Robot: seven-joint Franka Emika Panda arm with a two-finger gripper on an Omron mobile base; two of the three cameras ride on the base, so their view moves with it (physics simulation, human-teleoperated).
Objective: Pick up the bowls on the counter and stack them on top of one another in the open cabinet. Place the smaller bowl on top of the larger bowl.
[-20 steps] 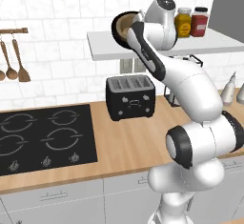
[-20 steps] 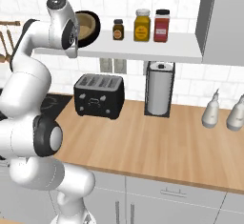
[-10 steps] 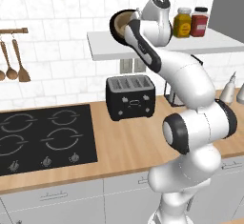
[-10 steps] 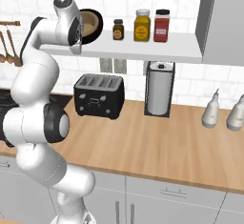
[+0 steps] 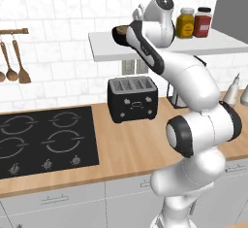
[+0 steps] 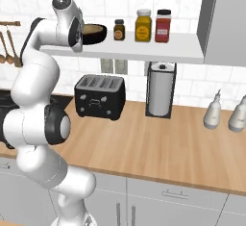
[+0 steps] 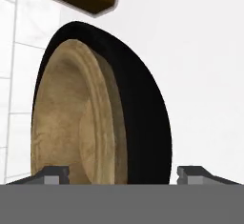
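On the left, a black hob [image 5: 41, 139] is set in the light-wood tabletop [image 5: 131, 149], and wooden spoons [image 5: 14, 69] hang on the tiled wall above it. Further right a black toaster [image 5: 132, 98] stands against the wall. Above it, on the white shelf [image 6: 144, 51], the smaller tan bowl [image 7: 71, 118] sits nested inside the larger black bowl [image 7: 143, 118], which rests on the shelf near its left end. The pincer [image 7: 121, 173] is up at the bowls with its 2 fingertips [image 7: 56, 174] spread wide, 1 on each side of the stack and gripping nothing. Right of the bowls on the shelf come 3 jars: a small brown one [image 6: 119, 29], a yellow one [image 6: 143, 25] and a red one [image 6: 163, 26]. Below, a paper towel holder [image 6: 159, 89] stands on the tabletop, with 2 grey bottles [image 6: 226, 112] at the far right.
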